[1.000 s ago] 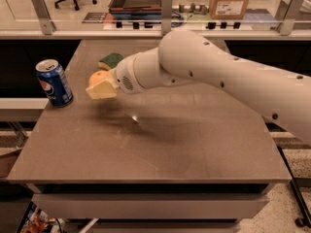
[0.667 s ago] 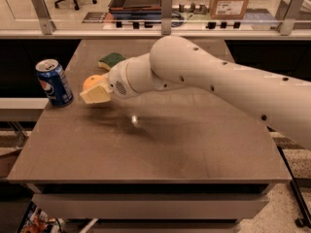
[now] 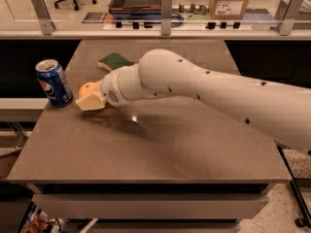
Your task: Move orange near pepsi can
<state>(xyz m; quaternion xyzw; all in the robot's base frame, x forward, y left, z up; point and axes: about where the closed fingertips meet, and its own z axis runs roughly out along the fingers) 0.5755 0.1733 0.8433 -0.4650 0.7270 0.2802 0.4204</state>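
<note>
The blue pepsi can point(image 3: 54, 83) stands upright at the table's left edge. The orange point(image 3: 88, 89) is held in my gripper point(image 3: 89, 100), just right of the can and close above the table top. Only the fruit's upper left part shows above the cream-coloured fingers point(image 3: 91, 102). The gripper is shut on the orange. My white arm reaches in from the right across the table's middle.
A green-and-yellow sponge point(image 3: 114, 61) lies behind my arm at the back of the brown table point(image 3: 160, 149). A glass railing with metal posts point(image 3: 166, 6) runs behind the table. Boxes and an office chair stand farther back.
My gripper has carried the orange left and downward, closer to the pepsi can. The can and sponge have not moved.
</note>
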